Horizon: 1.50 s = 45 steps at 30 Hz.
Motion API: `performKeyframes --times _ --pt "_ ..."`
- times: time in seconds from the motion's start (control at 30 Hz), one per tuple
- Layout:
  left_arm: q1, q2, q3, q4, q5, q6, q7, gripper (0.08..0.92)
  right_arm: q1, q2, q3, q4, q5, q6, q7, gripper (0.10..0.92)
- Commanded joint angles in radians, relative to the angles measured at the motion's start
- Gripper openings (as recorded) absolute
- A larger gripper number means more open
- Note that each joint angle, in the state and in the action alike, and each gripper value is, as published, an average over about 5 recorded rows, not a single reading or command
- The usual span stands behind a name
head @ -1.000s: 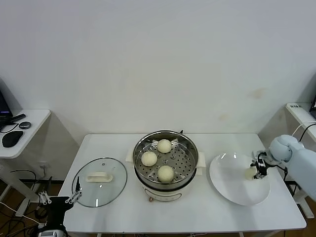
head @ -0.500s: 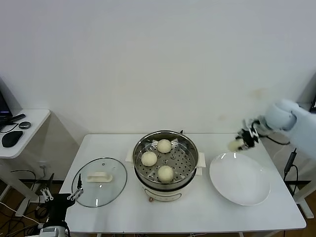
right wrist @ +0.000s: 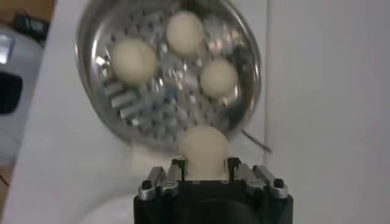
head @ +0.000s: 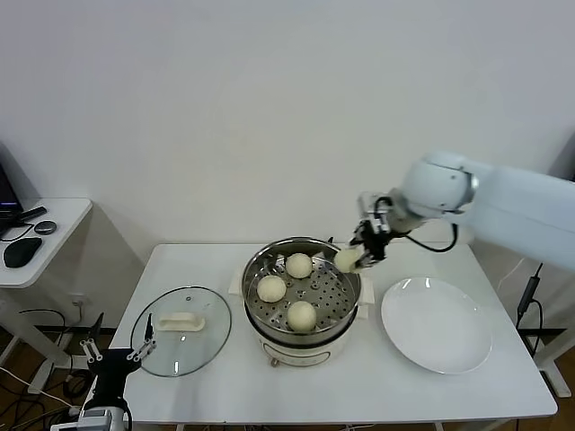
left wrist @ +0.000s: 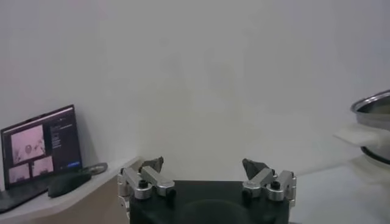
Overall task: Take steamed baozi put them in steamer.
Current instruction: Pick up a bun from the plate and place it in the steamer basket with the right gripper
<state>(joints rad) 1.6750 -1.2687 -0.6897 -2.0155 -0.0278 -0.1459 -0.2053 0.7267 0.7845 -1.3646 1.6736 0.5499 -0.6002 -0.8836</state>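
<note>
- Cream-white and smooth, the fourth baozi (head: 347, 259) sits pinched between the fingers of the right gripper (head: 358, 255).
- From the right wrist view, the bun (right wrist: 203, 146) pokes out past the fingertips (right wrist: 172, 166), one finger pressing on each side of it. That grip stops it from dropping while it is up in the air.
- Just under the fingers is the rim of the steamer (head: 302, 285), on the side nearest the plate. The bun is not inside yet; it hangs above the edge.
- Three more baozi already lie on the holed metal tray: one at the far side (head: 298, 265), one on the lid side (head: 270, 288) and one at the near side (head: 301, 315).
- Beyond the fingers there is a bare patch of tray, close to the rim they hover over. I think that is the best spot, because the bun would not land on the others.
- Behind the fingers, away from the steamer, lies the white plate (head: 437, 325). No buns are on it.
- The glass lid (head: 181, 330) rests on the table (head: 377, 386) on the other side of the steamer, well away from the fingers, so the pot stays open for loading.
- The left gripper (left wrist: 204, 173) waits raised by the table's front corner, with its fingers spread wide and holding nothing.
- Next the bun likely needs to go down gently, as it looks soft and could squash.
</note>
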Motion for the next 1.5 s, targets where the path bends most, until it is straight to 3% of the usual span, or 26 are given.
performKeyframes --times 0.03,0.47,0.87,0.97,1.33,1.5 --pt "-0.006 -0.003 -0.003 -0.001 -0.003 -0.001 -0.001 0.823 -0.021 0.164 -0.110 -0.011 0.095 -0.128 0.107 0.434" --pt "-0.010 -0.006 -0.019 0.007 -0.010 -0.005 -0.003 0.823 -0.191 0.189 -0.027 -0.131 -0.031 -0.124 0.117 0.433" --pt "-0.011 -0.004 -0.027 0.006 -0.010 -0.007 -0.003 0.823 -0.233 0.189 0.009 -0.166 -0.038 -0.118 0.150 0.443" --pt "-0.010 -0.005 -0.028 0.005 -0.009 -0.007 -0.003 0.823 -0.233 0.186 0.017 -0.164 -0.035 -0.117 0.153 0.484" --pt "-0.013 -0.004 -0.029 0.005 -0.011 -0.006 -0.003 0.823 -0.129 0.092 0.083 -0.057 0.007 -0.117 0.135 0.785" --pt "-0.018 -0.004 -0.030 0.009 -0.015 -0.007 -0.003 0.823 -0.102 -0.004 0.149 0.030 0.048 -0.121 0.178 0.821"
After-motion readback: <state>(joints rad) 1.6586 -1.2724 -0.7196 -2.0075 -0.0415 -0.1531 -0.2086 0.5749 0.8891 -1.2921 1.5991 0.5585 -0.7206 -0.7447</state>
